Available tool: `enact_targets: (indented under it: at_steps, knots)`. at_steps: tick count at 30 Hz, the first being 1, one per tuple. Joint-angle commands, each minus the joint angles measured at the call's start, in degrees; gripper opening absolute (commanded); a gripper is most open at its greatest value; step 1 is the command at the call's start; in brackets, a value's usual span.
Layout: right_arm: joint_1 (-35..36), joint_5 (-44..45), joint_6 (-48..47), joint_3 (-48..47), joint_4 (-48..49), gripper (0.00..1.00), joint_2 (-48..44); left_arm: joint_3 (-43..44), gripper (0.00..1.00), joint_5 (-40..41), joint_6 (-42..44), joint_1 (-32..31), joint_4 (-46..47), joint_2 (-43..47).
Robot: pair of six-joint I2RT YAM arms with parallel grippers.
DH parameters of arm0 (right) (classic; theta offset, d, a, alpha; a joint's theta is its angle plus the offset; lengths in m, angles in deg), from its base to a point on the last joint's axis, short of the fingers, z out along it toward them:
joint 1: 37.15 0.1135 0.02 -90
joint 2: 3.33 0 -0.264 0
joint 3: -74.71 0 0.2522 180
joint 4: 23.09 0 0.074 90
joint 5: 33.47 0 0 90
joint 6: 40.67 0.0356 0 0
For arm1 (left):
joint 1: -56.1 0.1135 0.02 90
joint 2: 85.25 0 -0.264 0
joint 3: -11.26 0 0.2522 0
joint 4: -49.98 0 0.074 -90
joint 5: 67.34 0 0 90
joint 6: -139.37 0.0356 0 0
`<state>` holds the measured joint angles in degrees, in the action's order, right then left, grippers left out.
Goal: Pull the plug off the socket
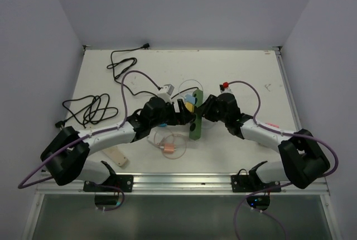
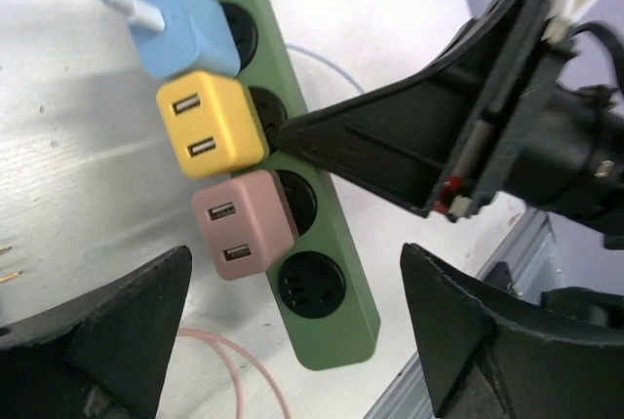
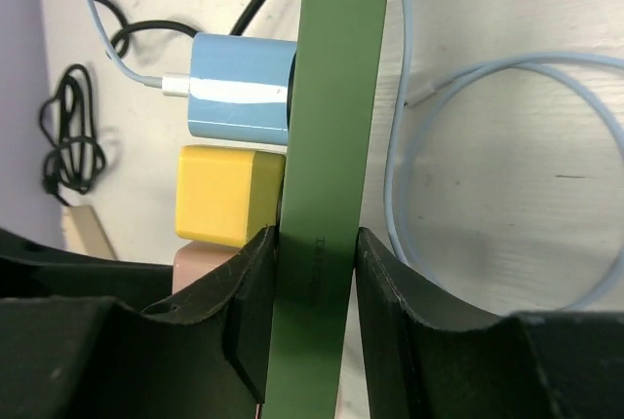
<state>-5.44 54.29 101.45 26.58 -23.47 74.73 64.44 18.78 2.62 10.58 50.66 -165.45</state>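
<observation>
Risk: strip point(image 1: 195, 124) may lift or twist w/ the plug if right gripper point(image 3: 317, 253) slips, as it only pinches the strip's narrow edges, jaws pressed on both sides. The left gripper point(image 2: 295, 263) could also snag yellow plug point(image 2: 210, 127) beside pink plug point(image 2: 242, 234). It's spread wide, holding nothing, w/ pink plug just above its gap, centre-left of frame. Strip lies centre of top view

1. Power strip point(image 2: 343, 310): green plastic, matt, smooth.
2. Blue plug point(image 2: 185, 27), yellow plug point(image 2: 210, 127), pink plug point(image 2: 244, 226): smooth plastic, soft sheen.
3. Right gripper point(image 3: 317, 263): black plastic, matt.
4. Table point(image 2: 58, 166): white, matt, lightly scuffed.
</observation>
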Motion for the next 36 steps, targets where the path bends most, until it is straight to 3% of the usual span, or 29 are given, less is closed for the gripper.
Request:
enact_targets:
  at_steps: [1, 9, 18, 30, 33, 36]
  knots:
    - [-0.8, 0.8, -9.5, -2.1, -1.0, 0.00, -4.6, 0.2, 0.92, 0.3, 1.7, 0.4, 3.3, 4.1]
    - [-1.2, -1.0, -14.7, -3.4, -2.9, 0.00, -7.6, 0.7, 0.90, -3.0, 0.0, 2.0, 1.7, 3.0]
    - [-1.2, -1.5, -14.2, -2.6, -1.4, 0.00, -8.0, 1.3, 0.77, -9.7, -7.7, 1.8, 5.9, -4.3]
    - [-1.2, -3.5, -12.8, -1.1, 1.7, 0.00, -7.8, 2.7, 0.53, -10.3, -11.5, 1.7, 10.3, -8.9]
    - [-1.2, -3.9, -12.3, -0.5, 2.9, 0.00, -7.8, 2.9, 0.44, -10.6, -12.8, 1.7, 11.5, -10.1]
    - [-1.2, -4.1, -12.3, -0.5, 2.6, 0.00, -7.8, 2.8, 0.17, -10.4, -13.5, 1.7, 12.8, -10.2]
